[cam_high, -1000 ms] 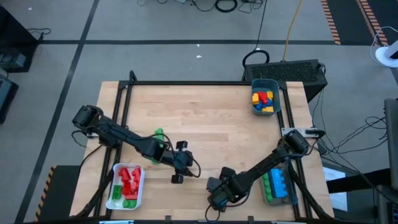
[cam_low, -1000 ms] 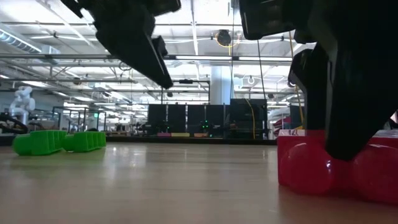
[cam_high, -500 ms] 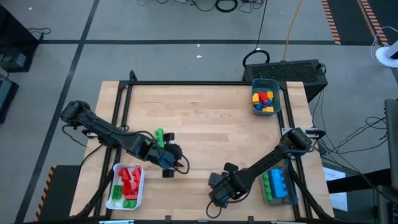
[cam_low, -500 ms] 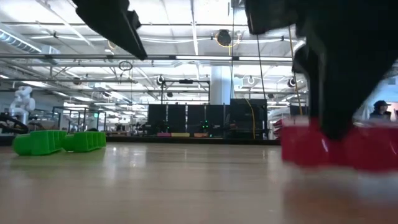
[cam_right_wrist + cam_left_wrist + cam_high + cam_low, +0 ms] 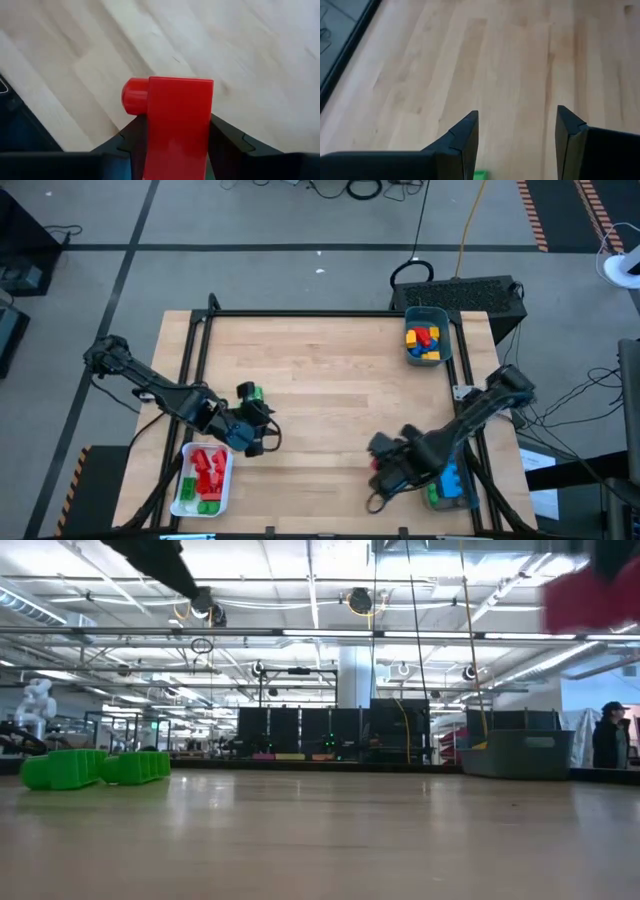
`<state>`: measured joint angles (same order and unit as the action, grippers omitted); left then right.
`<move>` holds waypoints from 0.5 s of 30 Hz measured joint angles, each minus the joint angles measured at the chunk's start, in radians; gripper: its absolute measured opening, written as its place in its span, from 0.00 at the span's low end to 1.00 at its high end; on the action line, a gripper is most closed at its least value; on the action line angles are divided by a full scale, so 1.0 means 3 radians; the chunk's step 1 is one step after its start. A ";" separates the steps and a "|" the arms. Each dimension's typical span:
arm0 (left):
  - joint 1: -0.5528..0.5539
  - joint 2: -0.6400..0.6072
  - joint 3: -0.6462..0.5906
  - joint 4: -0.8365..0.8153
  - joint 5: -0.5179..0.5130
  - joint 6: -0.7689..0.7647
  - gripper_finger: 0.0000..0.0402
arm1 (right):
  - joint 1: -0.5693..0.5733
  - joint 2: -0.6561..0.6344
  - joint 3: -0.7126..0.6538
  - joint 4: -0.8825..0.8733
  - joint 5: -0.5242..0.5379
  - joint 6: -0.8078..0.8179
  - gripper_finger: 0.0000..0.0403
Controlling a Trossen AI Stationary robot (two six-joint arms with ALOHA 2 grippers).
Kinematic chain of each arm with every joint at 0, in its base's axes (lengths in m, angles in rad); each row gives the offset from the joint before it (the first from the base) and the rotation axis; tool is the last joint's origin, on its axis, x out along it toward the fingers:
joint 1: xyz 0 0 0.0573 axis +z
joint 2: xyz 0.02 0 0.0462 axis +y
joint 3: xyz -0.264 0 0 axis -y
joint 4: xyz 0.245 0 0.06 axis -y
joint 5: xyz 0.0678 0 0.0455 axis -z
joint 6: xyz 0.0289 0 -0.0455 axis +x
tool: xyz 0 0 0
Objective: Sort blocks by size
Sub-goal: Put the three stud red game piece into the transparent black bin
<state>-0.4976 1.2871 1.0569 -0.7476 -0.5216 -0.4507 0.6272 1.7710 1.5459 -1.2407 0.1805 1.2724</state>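
Red block (image 5: 175, 125) clamped between the fingers of the right gripper (image 5: 385, 477), lifted clear of the desk (image 5: 330, 370) near its right front, just left of the clear bin (image 5: 455, 485) holding blue and green blocks (image 5: 447, 477). Same red block seen blurred at upper right in the low view, well above the desk surface. Left gripper (image 5: 258, 438) positioned at the left front of the desk, just right of the white bin (image 5: 226, 480); fingers (image 5: 465, 140) apart with nothing between them, bare wood visible in the gap. Green blocks (image 5: 250, 392) resting on the desk just beyond the left gripper, also visible at left in the low view (image 5: 95, 768). White bin contents: red blocks (image 5: 208, 470) and green blocks (image 5: 200, 505). Teal bin (image 5: 428, 332) at the far right corner holding blue, red and yellow blocks (image 5: 422, 343). Person (image 5: 606, 738) standing in the room beyond the desk, at right in the low view.
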 joint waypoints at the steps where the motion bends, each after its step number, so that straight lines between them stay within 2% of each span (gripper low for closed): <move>1: -0.0020 -0.0015 0.0000 -0.0044 -0.0026 -0.0039 0.33 | 0.0038 -0.0090 0.0000 -0.0139 -0.0017 0.0176 0.37; 9: -0.0136 -0.0025 -0.0028 -0.0096 -0.0027 -0.0117 0.33 | 0.0566 -0.0595 0.0003 -0.1099 -0.0033 0.1716 0.38; 15: -0.0129 -0.0024 -0.0168 -0.0132 0.0167 -0.0227 0.33 | 0.0947 -0.0710 -0.0202 -0.1101 -0.0094 0.2479 0.38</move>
<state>-0.5363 1.2799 1.0063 -0.7872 -0.4717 -0.5189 0.9114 1.5581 1.4854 -1.5710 0.1522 2.0161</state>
